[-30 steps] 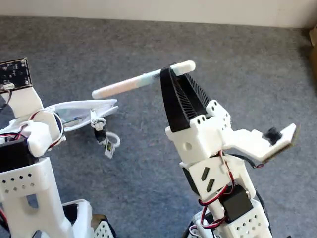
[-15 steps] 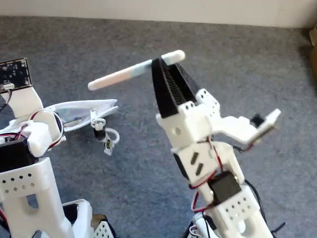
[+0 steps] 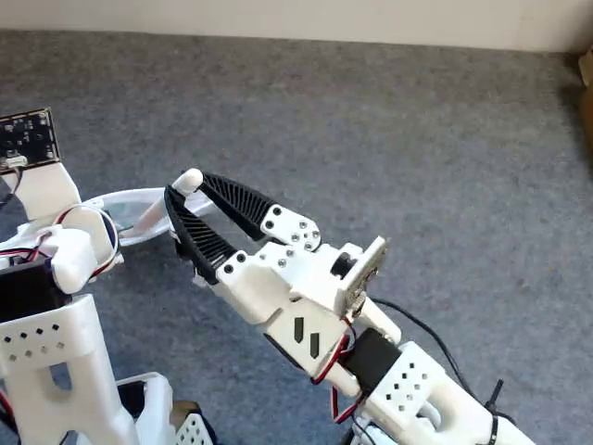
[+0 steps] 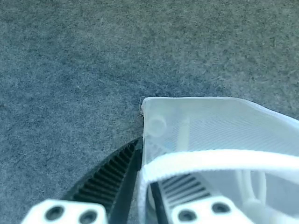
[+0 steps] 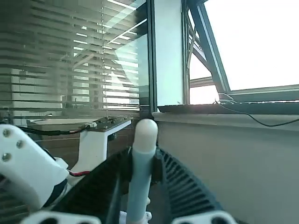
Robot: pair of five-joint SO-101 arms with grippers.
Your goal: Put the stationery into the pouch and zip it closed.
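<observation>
A white, see-through pouch (image 3: 130, 206) lies on the grey carpet with its mouth held up. My left gripper (image 4: 145, 164) is shut on the pouch's rim (image 4: 210, 157), one black finger (image 4: 110, 179) outside and one inside. Pale stick-like items (image 4: 181, 135) show through the pouch wall. My right gripper (image 3: 189, 191) is shut on a white pen (image 3: 157, 213), which slants down with its lower end at the pouch mouth. In the right wrist view the pen (image 5: 140, 163) stands between the black fingers (image 5: 184, 186). A zip pull cord (image 3: 206, 264) trails beside the pouch.
The left arm's white body (image 3: 56, 269) stands close to the pouch, with a small circuit board (image 3: 26, 134) above it. Open grey carpet (image 3: 417, 139) stretches to the right and far side. A pale wall (image 3: 296, 19) bounds the back.
My right gripper swung down and to the left with the pen, from high above the carpet to the pouch mouth. The left arm and pouch stayed still.
</observation>
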